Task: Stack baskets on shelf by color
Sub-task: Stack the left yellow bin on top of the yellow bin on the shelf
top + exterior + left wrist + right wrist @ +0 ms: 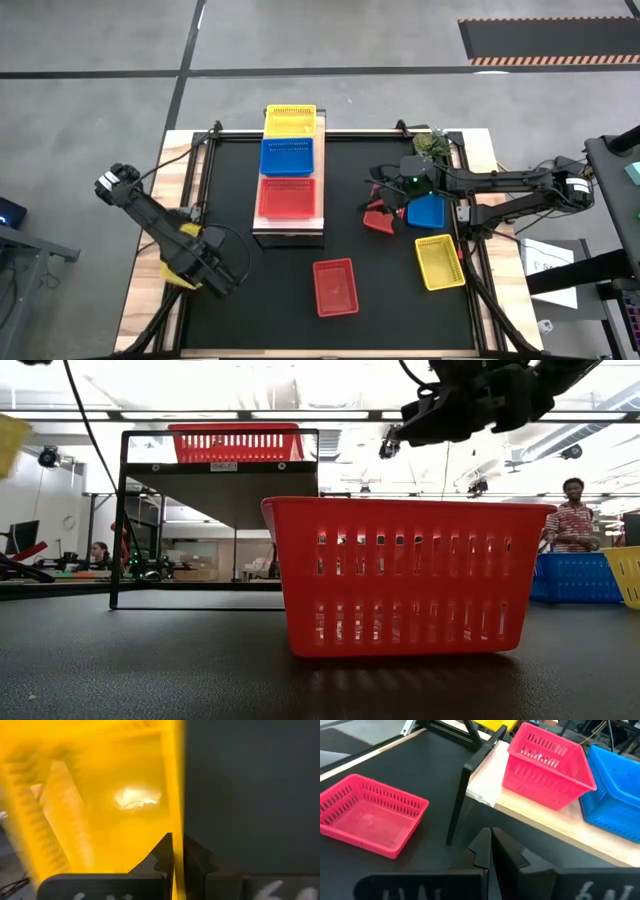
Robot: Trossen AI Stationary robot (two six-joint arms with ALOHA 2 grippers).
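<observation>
At the table's front-left edge, left gripper (172, 851) pinches the thin side wall of a yellow plastic mesh basket (100, 805). Looks light, stiff but flexy; rim grip fits. Right gripper (490, 847) hovers clenched, empty, near the wood-top shelf (530, 817).

From above we are seeing only a sliver of the yellow basket (176, 276) under the left pincer (214, 281), the arm covering the rest. In the left wrist view its wall (100, 800) is blurring and running off the edges. The right arm is hiding part of a red basket (378, 221) and a blue basket (428, 212). At tabletop height, a yellow corner (12, 442) is being cropped.
</observation>
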